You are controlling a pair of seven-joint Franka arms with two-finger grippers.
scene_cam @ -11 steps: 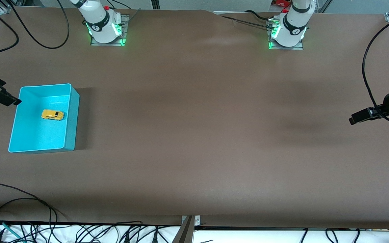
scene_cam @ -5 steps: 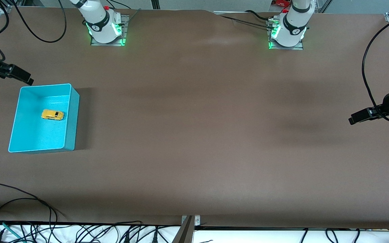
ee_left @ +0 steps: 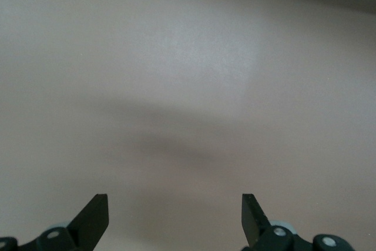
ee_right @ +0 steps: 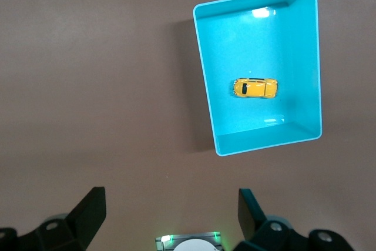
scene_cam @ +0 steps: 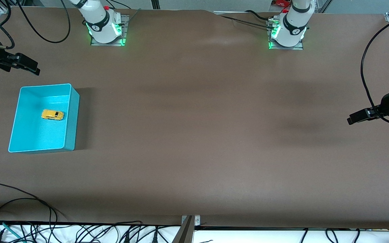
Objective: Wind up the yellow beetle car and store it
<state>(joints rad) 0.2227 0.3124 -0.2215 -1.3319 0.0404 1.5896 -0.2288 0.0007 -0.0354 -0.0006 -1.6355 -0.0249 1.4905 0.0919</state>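
Observation:
The yellow beetle car (scene_cam: 52,114) lies on the floor of the teal bin (scene_cam: 73,118), near its middle. It also shows in the right wrist view (ee_right: 255,88), inside the bin (ee_right: 202,80). My right gripper (scene_cam: 34,68) is open and empty, up over the bare table just off the bin's corner that lies toward the robots' bases; its jaws stand wide apart in the right wrist view (ee_right: 170,204). My left gripper (scene_cam: 350,120) is open and empty over the table at the left arm's end, and waits; in the left wrist view (ee_left: 175,204) it sees brown tabletop and a bright strip past the table's edge.
The brown table (scene_cam: 194,135) stretches wide between the bin and the left gripper. The arm bases (scene_cam: 106,30) (scene_cam: 287,33) stand along the edge farthest from the front camera. Cables (scene_cam: 19,209) lie at the nearest edge.
My right gripper has moved from beside the bin's corner toward the robots' edge of the table and turned. The car and the bin have not moved. The left gripper has barely shifted.

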